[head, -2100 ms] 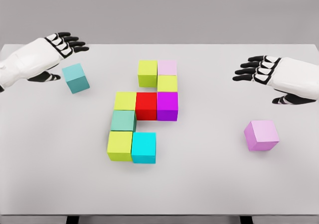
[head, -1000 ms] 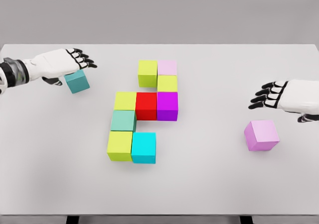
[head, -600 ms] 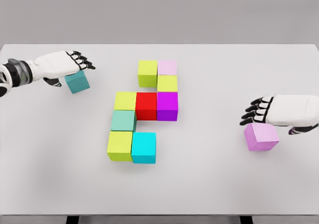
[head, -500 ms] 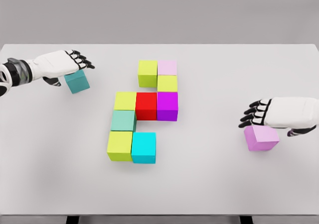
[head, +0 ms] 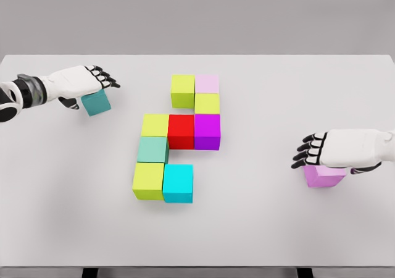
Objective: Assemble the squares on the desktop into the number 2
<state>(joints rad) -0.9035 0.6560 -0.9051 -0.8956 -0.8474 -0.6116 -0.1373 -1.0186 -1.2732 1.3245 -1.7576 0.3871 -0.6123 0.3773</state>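
At the upper left of the frame, the left hand (head: 83, 80) lies over a teal cube (head: 96, 102), fingers extended; a grasp cannot be confirmed. The cluster of cubes (head: 179, 136) sits mid-table (head: 259, 228). At right, the right hand (head: 336, 148) covers a pink cube (head: 322, 176), fingers extended flat.

Nine coloured squares (head: 181, 131) abut mid-table; teal cube (head: 97, 103) far left, pink cube (head: 323, 176) right.

A single head camera is looking down and forward across the table (head: 259, 228), taking in its full width from near edge to far edge. Both arms are entering from the left and right sides, with grey wall (head: 197, 15) showing beyond.
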